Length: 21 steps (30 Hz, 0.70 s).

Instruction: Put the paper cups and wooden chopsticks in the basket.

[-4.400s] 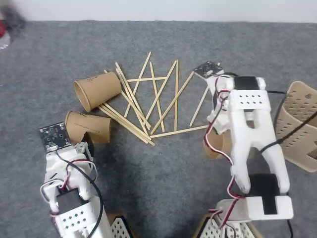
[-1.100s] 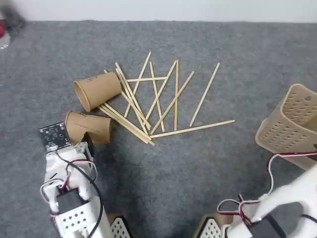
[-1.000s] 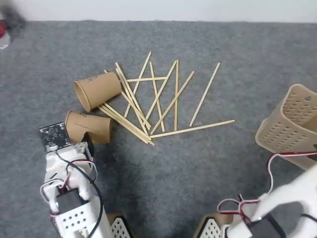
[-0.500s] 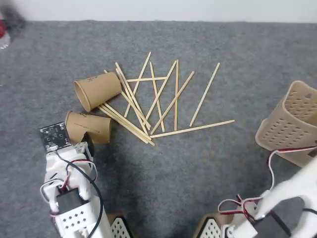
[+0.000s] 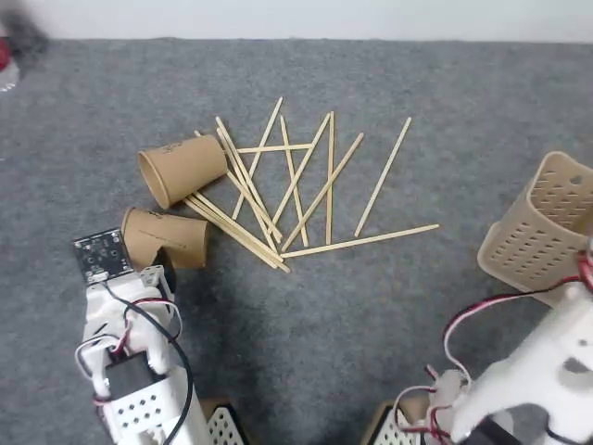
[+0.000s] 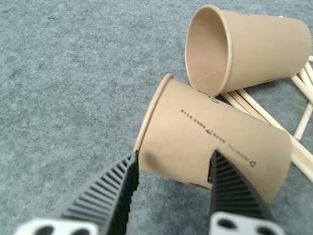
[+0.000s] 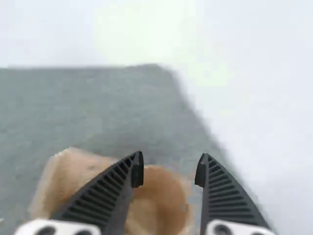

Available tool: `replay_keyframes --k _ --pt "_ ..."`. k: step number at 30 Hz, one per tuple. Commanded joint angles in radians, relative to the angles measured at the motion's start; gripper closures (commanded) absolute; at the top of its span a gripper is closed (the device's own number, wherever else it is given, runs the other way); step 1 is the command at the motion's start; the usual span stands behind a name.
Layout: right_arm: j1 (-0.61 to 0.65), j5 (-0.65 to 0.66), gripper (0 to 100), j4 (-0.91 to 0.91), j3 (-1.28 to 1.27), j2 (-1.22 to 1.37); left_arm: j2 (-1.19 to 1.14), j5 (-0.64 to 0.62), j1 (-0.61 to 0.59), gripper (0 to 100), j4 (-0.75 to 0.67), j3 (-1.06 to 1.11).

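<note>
Two brown paper cups lie on their sides at the left, one (image 5: 182, 169) farther back and one (image 5: 167, 238) nearer. Several wooden chopsticks (image 5: 296, 185) are scattered across the middle of the grey carpet. My left gripper (image 5: 159, 262) is at the nearer cup (image 6: 210, 139); it (image 6: 173, 164) is open, with its fingertips on either side of the cup's wall. The other cup (image 6: 249, 46) lies just beyond. My right gripper (image 7: 168, 170) is open above the tan perforated basket (image 5: 537, 227), where a brown cup (image 7: 161, 200) rests inside the basket (image 7: 58, 176).
The right arm's white body (image 5: 537, 389) fills the lower right corner beside the basket. One long chopstick (image 5: 361, 240) reaches toward the basket. A white wall (image 5: 296, 17) borders the carpet at the back.
The right arm, earlier over the chopsticks' right end with a cup beneath it, has swung away to the lower right. The basket is in the same place. The left arm has not moved.
</note>
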State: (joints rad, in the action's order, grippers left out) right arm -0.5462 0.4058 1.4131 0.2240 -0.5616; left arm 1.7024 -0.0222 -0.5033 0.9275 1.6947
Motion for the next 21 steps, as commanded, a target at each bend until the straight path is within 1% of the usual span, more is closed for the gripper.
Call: replay_keyframes --k 1,3,15,17,21 --pt "0.122 0.063 81.8 0.119 -0.003 0.042 0.009 -0.002 0.000 77 0.002 -0.005" --pt "0.150 0.078 81.8 0.154 -0.025 0.091 0.009 -0.002 0.000 77 0.002 -0.005" --pt "0.166 0.078 81.9 0.216 -0.031 0.344 0.009 -0.002 0.000 77 0.002 -0.005" --pt "0.183 0.081 84.3 0.214 -0.031 0.383 0.009 -0.002 0.000 77 0.002 -0.005" --pt "0.217 0.077 93.5 0.216 -0.032 0.476 0.009 -0.002 0.000 77 0.002 -0.005"
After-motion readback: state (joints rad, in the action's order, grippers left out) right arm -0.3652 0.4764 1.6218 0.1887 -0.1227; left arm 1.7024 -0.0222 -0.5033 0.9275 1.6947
